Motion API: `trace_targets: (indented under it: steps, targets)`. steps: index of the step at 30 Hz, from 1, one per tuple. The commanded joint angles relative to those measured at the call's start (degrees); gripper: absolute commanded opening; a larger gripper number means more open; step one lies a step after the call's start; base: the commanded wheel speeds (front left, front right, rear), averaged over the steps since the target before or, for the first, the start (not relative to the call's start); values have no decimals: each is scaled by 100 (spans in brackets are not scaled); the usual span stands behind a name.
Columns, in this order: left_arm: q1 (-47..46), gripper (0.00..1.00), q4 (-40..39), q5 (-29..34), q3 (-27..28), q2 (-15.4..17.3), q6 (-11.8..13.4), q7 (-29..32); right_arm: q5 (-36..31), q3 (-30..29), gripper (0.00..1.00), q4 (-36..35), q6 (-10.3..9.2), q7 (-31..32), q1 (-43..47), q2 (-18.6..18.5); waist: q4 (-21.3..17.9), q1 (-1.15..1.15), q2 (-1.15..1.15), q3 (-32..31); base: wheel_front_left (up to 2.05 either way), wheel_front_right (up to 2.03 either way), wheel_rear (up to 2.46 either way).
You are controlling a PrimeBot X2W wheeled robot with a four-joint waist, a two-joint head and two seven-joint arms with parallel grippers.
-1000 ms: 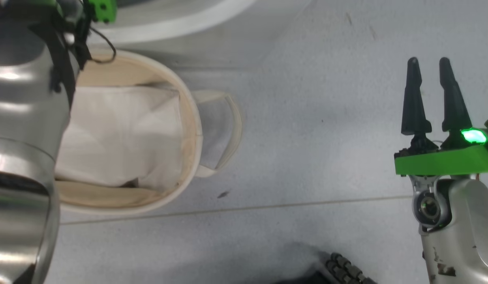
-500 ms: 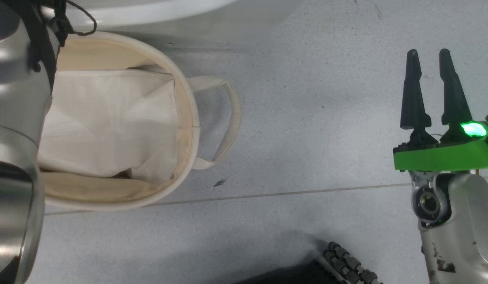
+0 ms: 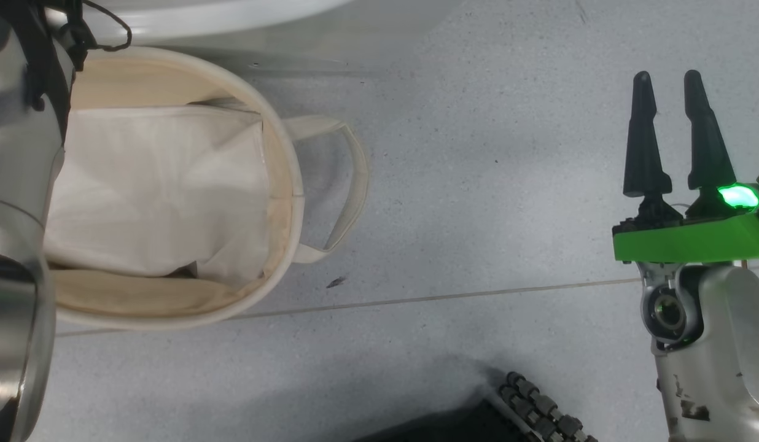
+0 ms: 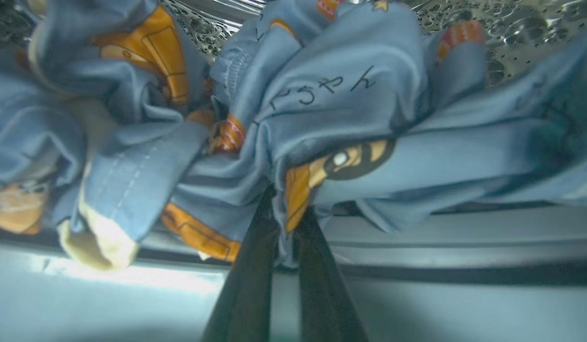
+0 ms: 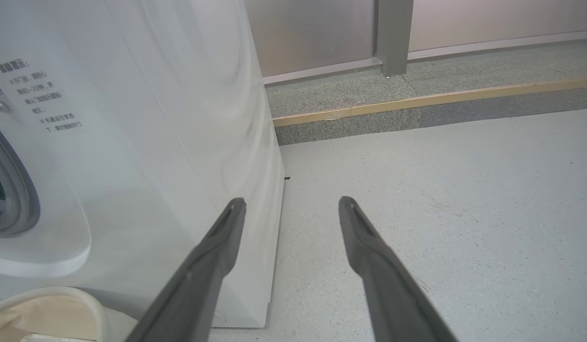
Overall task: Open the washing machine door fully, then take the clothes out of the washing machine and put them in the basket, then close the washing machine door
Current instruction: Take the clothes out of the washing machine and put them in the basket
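Head view. The basket (image 3: 298, 209) stands on the grey floor (image 3: 478, 184) at 9 o'clock, with a flat white sheet (image 3: 158, 190) lying inside it. One loop handle (image 3: 358, 184) sticks out of its rim toward 3 o'clock. The pale left forearm (image 3: 17, 184) crosses the basket's 9 o'clock side and runs up toward 11 o'clock. The white foot of the washing machine (image 3: 220, 15) lies along 12 o'clock, just beyond the basket. The right gripper (image 3: 667, 76) is at 3 o'clock, well apart from the basket. Its two dark fingers point to 12 o'clock with a narrow gap between them and nothing in it.

Left wrist view. The left gripper (image 4: 288, 209) rises from 6 o'clock, its fingers drawn almost together and pinching a fold of the clothes (image 4: 331, 109). The fingertips are buried in the cloth. The light-blue fabric with orange figures spreads from 9 o'clock to 3 o'clock. The perforated drum (image 4: 512, 28) shows behind it at 1 o'clock. A grey rim (image 4: 464, 237) runs below the bundle at 4 o'clock.

Right wrist view. The right gripper (image 5: 292, 202) has its fingers spread apart and empty, over bare floor (image 5: 464, 213). The washing machine (image 5: 156, 142) fills 9 to 11 o'clock, its grey-rimmed opening (image 5: 18, 204) at the 9 o'clock edge. The basket (image 5: 61, 299) shows its rim at 7 o'clock, just beside the washer's foot.
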Motion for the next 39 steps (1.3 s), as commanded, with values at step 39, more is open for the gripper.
trace_targets:
  steps: [39]
  targets:
    - [2897,0,-872,-639,14,-299,-1597,-2146,-213,-46,100,452,3,-69,1125,0,601,0,0,-2856,0,0,0]
